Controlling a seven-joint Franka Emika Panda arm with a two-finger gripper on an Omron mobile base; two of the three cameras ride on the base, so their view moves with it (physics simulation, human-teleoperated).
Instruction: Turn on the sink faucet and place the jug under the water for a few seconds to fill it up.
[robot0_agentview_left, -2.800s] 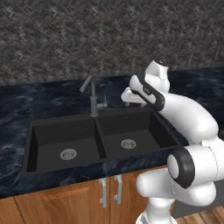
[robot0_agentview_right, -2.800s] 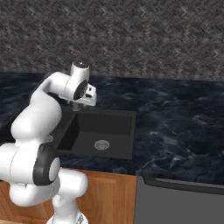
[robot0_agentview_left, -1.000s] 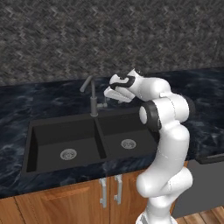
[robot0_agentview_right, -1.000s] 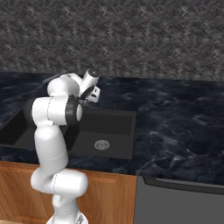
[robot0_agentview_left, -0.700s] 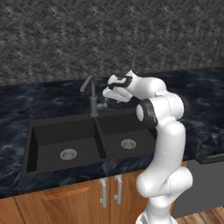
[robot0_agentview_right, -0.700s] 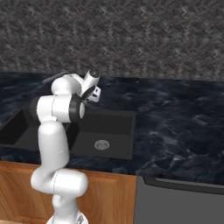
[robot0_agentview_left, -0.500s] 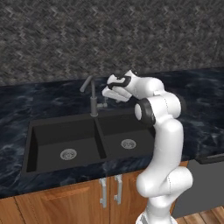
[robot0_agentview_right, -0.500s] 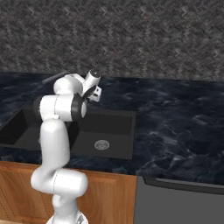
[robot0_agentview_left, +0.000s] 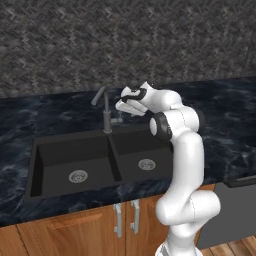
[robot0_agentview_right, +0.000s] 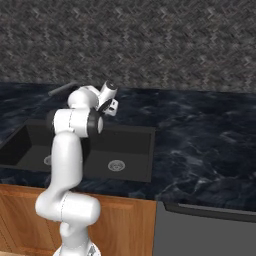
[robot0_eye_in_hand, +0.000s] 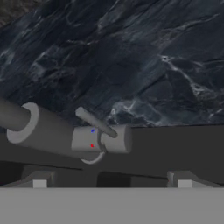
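Dark marbled countertop (robot0_agentview_left: 230, 115) ran wall to wall; grey herringbone backsplash (robot0_agentview_left: 125, 40) rose behind it; wooden cabinet doors (robot0_agentview_left: 75, 232) with silver handles (robot0_agentview_left: 118, 220) sat below; dark appliance front (robot0_agentview_right: 205, 232) stood beside cabinets.

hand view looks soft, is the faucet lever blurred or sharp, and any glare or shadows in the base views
Hand view: the sink faucet and its lever look soft-edged, close to the camera. Left base view: flat even light, no glare on the sink. Right base view: equally flat, no hard shadows.

A grey herringbone wall (robot0_agentview_left: 125, 40) fills 12 o'clock above a dark marble counter (robot0_agentview_right: 200, 145); wooden cabinets (robot0_agentview_left: 65, 235) with 2 handles (robot0_agentview_left: 125, 217) sit at 6 o'clock.
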